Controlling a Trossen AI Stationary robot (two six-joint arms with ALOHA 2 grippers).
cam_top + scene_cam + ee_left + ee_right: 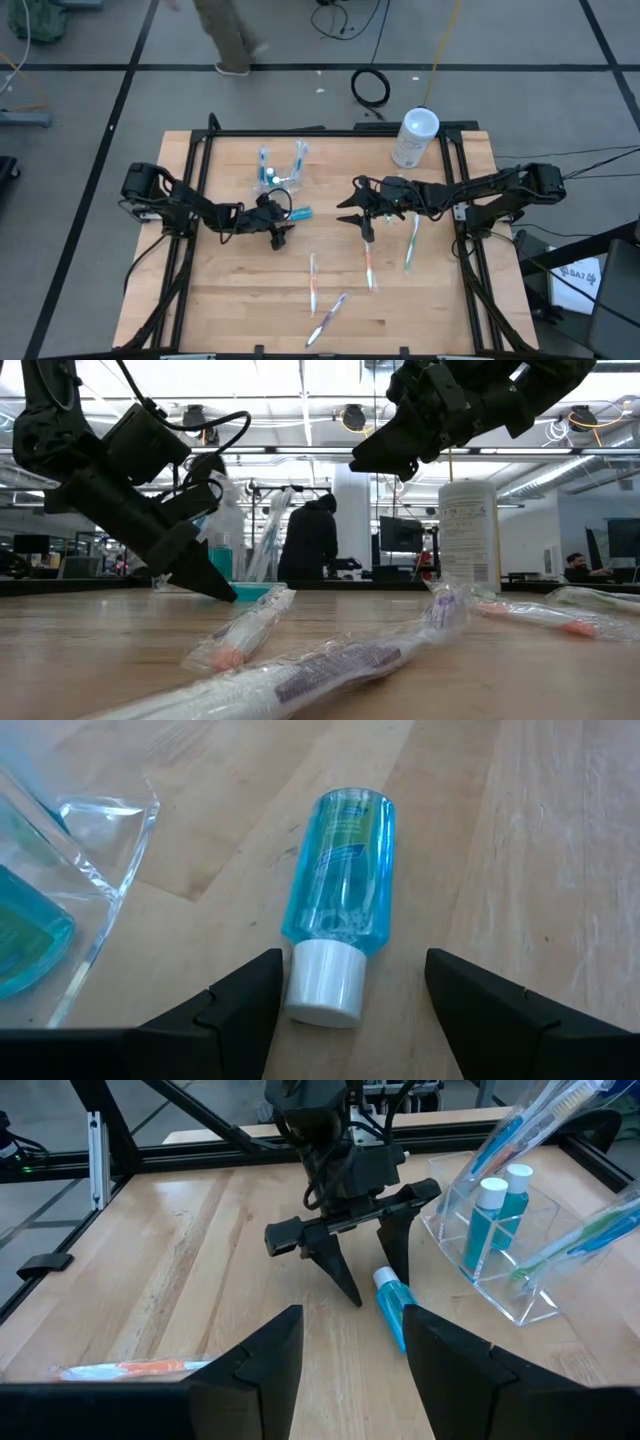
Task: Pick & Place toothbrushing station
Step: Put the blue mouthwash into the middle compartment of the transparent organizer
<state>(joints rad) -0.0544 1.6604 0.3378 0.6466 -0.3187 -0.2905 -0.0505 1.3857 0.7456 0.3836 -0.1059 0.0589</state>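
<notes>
The landmark here is the see-through clear plastic toothbrushing station, a boxy, hard-edged holder sitting on the pale wooden plank table. It's got two teal bottles with white caps standing inside plus a couple of blue and clear toothbrushes leaning out the top.

Just beside the station, a small round blue bottle with a smooth white cap lies flat on its side on the wood. The left gripper is down right over it, dark wedge-shaped fingers spread wide on either side of the cap end, not pinching anything.

The right gripper hangs above the table a fair way off from the station, fingers partly apart and empty.

Further from the station there's a white cylindrical canister with a round lid, standing upright, and several long toothbrushes in crinkly clear wrappers scattered flat on the table
</notes>
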